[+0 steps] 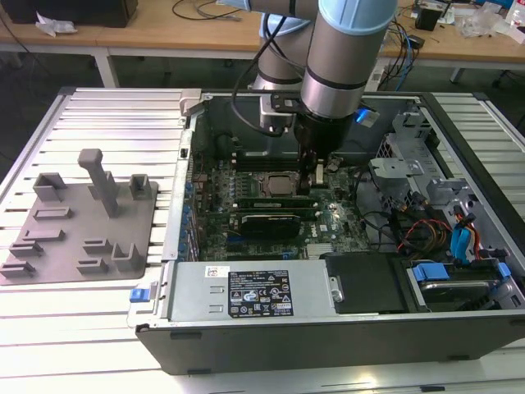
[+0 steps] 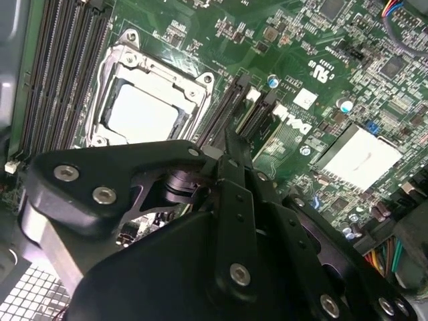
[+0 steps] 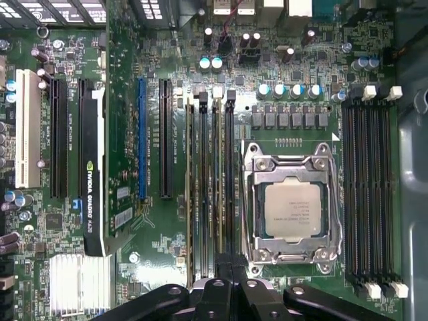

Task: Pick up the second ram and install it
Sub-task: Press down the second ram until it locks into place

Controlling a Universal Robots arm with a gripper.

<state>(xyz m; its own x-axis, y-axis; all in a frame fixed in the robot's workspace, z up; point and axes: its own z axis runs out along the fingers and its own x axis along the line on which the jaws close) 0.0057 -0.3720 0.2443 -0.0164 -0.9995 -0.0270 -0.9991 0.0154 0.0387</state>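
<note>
The second ram [image 3: 215, 187] is a thin green stick standing in one of the black memory slots beside the CPU socket [image 3: 294, 207]. Another stick [image 3: 191, 187] stands two slots away. In the exterior view the ram [image 1: 271, 199] lies along the motherboard just in front of the socket. My gripper [image 1: 316, 182] reaches down into the open computer case [image 1: 176, 246]. Its black fingers are shut together over one end of the ram slots, seen in both wrist views [image 3: 231, 264] [image 2: 229, 137]. I cannot tell whether the tips touch the stick.
A black graphics card [image 3: 93, 200] stands in a slot a little in front of the ram. Empty memory slots [image 3: 368, 200] lie on the socket's other side. The power supply [image 1: 246, 291] and loose cables [image 1: 426, 230] fill the case's near and right parts. A grey fixture tray [image 1: 82, 222] sits outside.
</note>
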